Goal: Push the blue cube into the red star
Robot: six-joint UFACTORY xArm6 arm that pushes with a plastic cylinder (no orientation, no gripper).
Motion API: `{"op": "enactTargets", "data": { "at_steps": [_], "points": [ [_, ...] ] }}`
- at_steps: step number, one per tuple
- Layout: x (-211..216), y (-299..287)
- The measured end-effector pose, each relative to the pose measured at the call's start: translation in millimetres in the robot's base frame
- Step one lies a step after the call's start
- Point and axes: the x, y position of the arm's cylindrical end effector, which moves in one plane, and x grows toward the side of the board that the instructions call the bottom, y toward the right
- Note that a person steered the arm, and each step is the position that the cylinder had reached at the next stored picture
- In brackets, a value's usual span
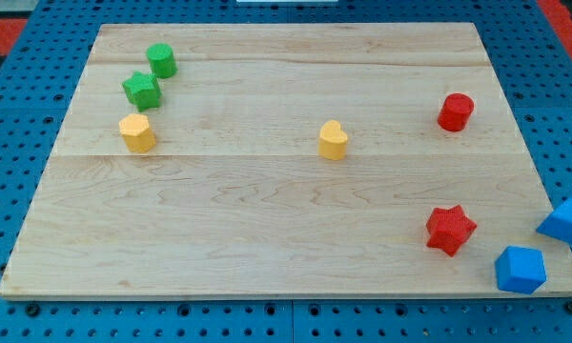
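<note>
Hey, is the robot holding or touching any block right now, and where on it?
Nothing is held. My tip is not in view, and the blue cube sits free beside the red star.

blue cube (520, 269) bottom right, board edge | red star (450, 230) just left, apart

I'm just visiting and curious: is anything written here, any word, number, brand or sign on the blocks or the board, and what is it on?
None: no readable text anywhere.
The wooden board is bare wood grain.
The red star, the blue cube and the other coloured blocks are plain.
My tip does not show.
</note>
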Motion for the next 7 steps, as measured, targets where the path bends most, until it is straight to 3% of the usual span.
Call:
{"op": "enactTargets", "data": {
  "at_steps": [2,4,7],
  "points": [
    [13,-15],
    [27,-71],
    [15,-126]
  ]
}}
